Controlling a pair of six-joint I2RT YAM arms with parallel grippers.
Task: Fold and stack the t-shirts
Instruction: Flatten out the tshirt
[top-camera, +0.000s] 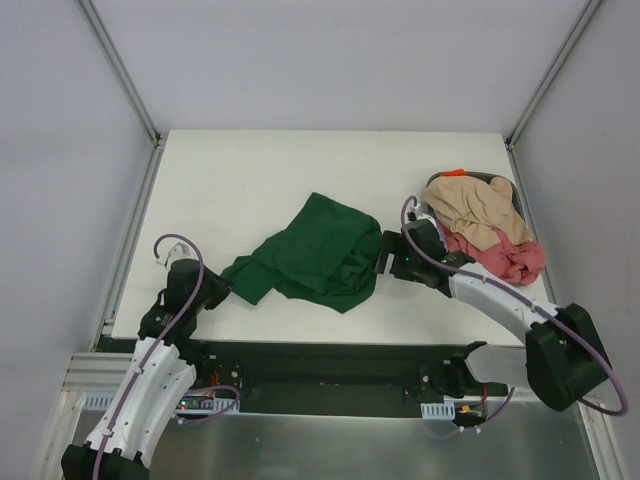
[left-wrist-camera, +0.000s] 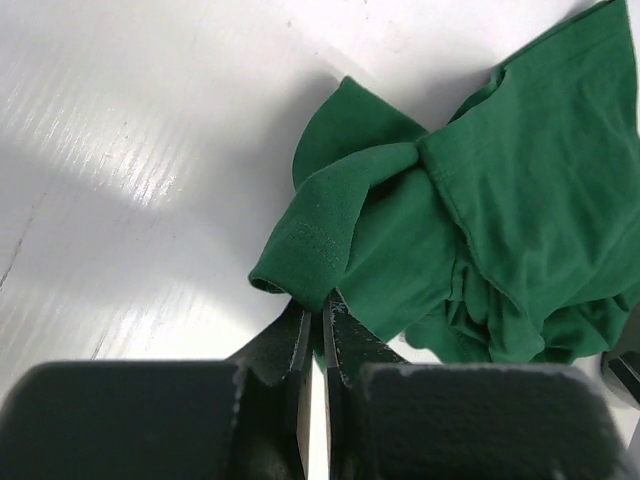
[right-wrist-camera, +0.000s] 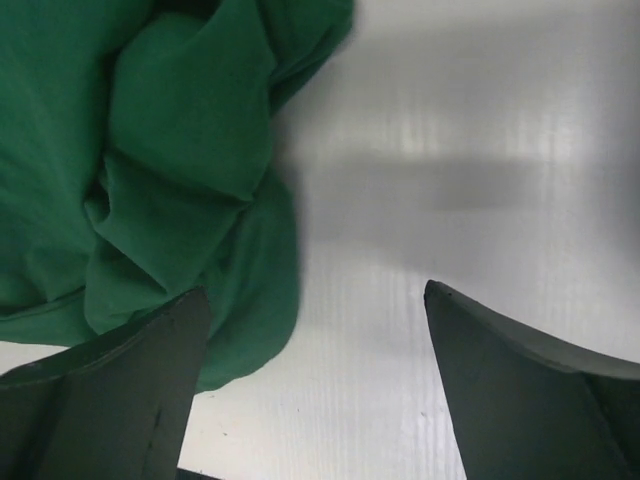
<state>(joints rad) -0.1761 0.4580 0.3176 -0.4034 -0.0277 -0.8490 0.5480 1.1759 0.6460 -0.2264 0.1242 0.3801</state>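
Note:
A dark green t-shirt (top-camera: 315, 255) lies crumpled in the middle of the white table (top-camera: 250, 180). My left gripper (top-camera: 222, 287) is shut on its near left corner; the left wrist view shows the green cloth (left-wrist-camera: 400, 230) pinched between the fingers (left-wrist-camera: 322, 322). My right gripper (top-camera: 378, 254) is open at the shirt's right edge. In the right wrist view the green cloth (right-wrist-camera: 170, 170) lies by the left finger (right-wrist-camera: 150, 370) and bare table shows between the fingers. A beige t-shirt (top-camera: 475, 208) and a pink-red t-shirt (top-camera: 505, 258) are piled at the right.
The pile at the right sits in a dark basket (top-camera: 505, 190), with an orange bit (top-camera: 453, 174) at its far edge. Metal frame posts (top-camera: 120, 70) rise at the table's back corners. A rail (top-camera: 330, 360) runs along the near edge.

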